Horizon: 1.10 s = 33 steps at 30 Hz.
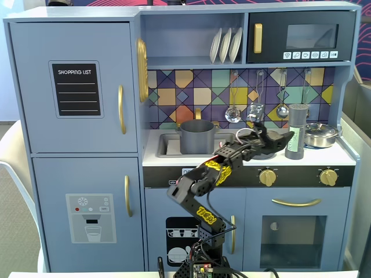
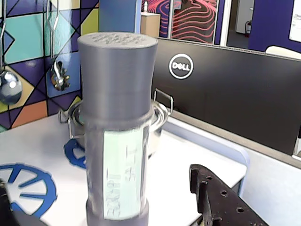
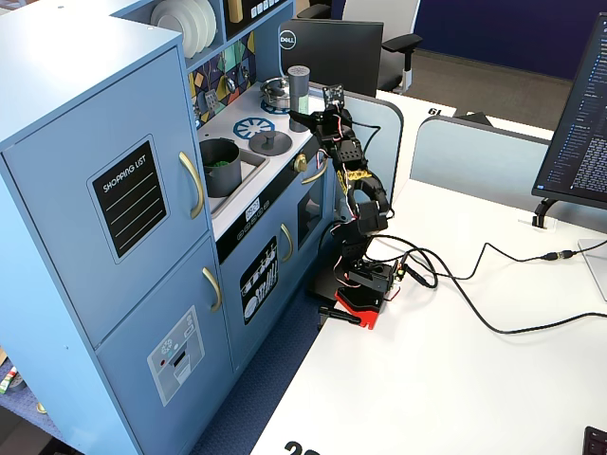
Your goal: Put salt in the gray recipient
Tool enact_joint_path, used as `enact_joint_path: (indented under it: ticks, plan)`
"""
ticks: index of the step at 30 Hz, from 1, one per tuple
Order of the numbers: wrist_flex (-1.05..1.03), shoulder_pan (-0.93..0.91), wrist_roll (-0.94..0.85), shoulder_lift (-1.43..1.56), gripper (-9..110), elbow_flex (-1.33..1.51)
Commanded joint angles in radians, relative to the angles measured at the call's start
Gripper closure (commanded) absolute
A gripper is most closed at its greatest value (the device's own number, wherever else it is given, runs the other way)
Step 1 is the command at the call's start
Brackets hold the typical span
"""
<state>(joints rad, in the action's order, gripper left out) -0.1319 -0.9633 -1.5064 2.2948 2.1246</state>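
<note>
Step in hand: approach to the salt [image 1: 297, 132]; not yet grasped.
Salt location: upright on the countertop [image 1: 339, 154], just before the silver pan [image 1: 320, 134].
Gripper [image 1: 288, 137]: jaws spread, empty, close beside the shaker.
Gray recipient [image 1: 197, 136]: in the sink, well apart.
Next move: likely closing around the shaker body squarely, then lifting.

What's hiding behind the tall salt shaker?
In the wrist view, a shiny silver pan sits right behind the salt shaker. Only its rim and handles peek out at the sides; the shaker covers its middle, so whether it has a lid can't be seen there.
</note>
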Motion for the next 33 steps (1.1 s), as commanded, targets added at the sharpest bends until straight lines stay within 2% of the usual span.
enact_joint_path:
  ticks: [1,14,29,31,33]
  plan:
    - [0.055,-0.005,0.023,-0.120,39,-0.153]
    - [0.184,0.009,0.014,-0.554,42,-0.486]
    - [0.163,0.077,0.005,-0.871,49,-0.807]
    - [0.164,0.083,-0.002,-0.896,51,-0.834]
    - [0.167,0.091,-0.002,-0.919,58,-0.865]
